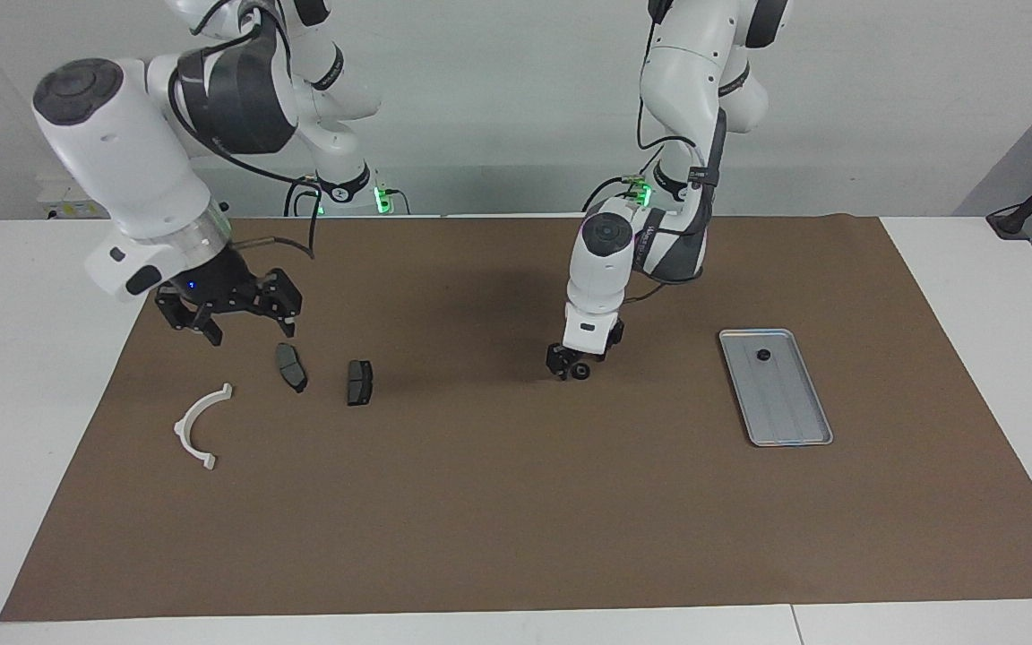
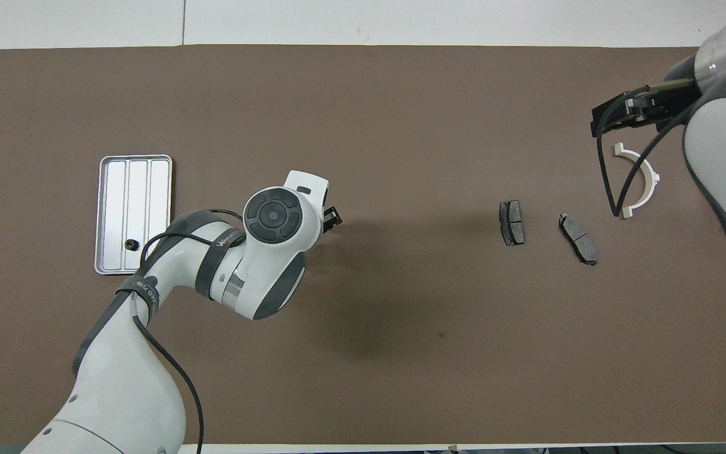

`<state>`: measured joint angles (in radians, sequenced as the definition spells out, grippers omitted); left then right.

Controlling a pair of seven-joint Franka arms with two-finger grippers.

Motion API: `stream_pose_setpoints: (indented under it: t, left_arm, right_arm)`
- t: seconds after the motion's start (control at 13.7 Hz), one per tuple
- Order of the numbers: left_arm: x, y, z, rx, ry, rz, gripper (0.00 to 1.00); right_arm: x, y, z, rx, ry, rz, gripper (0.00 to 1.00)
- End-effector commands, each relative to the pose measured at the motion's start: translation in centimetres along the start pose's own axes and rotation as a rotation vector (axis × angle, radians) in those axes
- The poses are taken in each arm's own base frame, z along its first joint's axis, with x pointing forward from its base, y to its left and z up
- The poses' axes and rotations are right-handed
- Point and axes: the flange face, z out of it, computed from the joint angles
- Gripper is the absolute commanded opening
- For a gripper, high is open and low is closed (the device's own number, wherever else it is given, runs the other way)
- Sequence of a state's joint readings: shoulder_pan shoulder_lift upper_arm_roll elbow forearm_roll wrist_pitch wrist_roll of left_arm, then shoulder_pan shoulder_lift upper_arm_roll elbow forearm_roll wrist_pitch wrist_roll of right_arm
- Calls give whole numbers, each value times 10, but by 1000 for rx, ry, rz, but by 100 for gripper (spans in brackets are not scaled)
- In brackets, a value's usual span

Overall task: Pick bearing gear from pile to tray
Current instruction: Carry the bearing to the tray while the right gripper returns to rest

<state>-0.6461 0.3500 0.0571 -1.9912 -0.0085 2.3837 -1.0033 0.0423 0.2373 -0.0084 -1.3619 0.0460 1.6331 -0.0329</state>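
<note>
The bearing gear (image 1: 581, 373), a small black round piece, lies on the brown mat between the pile and the tray. My left gripper (image 1: 570, 363) is down at mat level right at it; its wrist hides the gear in the overhead view. The silver tray (image 1: 789, 421) lies toward the left arm's end of the table and holds one small black round piece (image 1: 762, 355). The pile is a white bracket (image 1: 198, 425) and two brake pads (image 1: 291, 367) (image 1: 359, 382). My right gripper (image 1: 231, 318) hangs open and empty above the mat, over the bracket.
The brown mat (image 1: 516, 520) covers most of the white table. In the overhead view the tray (image 2: 133, 167), the brake pads (image 2: 512, 222) (image 2: 578, 238) and the bracket (image 2: 640, 180) show; a black cable hangs from the right wrist over the bracket.
</note>
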Motion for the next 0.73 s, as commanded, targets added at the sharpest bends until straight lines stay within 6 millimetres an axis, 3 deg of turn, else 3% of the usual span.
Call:
stream_pose_setpoints:
  t: [0.0,0.37,0.44,0.58,0.66]
  left_arm:
    - [5,2,2,-5,22,4,87]
    - [5,1,3,0,19,-1,68]
    - [4,2,3,3,17,2,60]
    - [4,1,3,19,7,0,29]
    - [5,0,1,40,-4,-3,18]
  right_arm:
    - [-29,5,-21,-33,-34,-21,100]
    - [-65,26,-62,-47,-25,-69,100]
    - [-69,25,-69,-53,-15,-69,100]
    - [-72,29,-73,-55,-12,-61,100]
    - [-71,29,-73,-54,-12,-56,100]
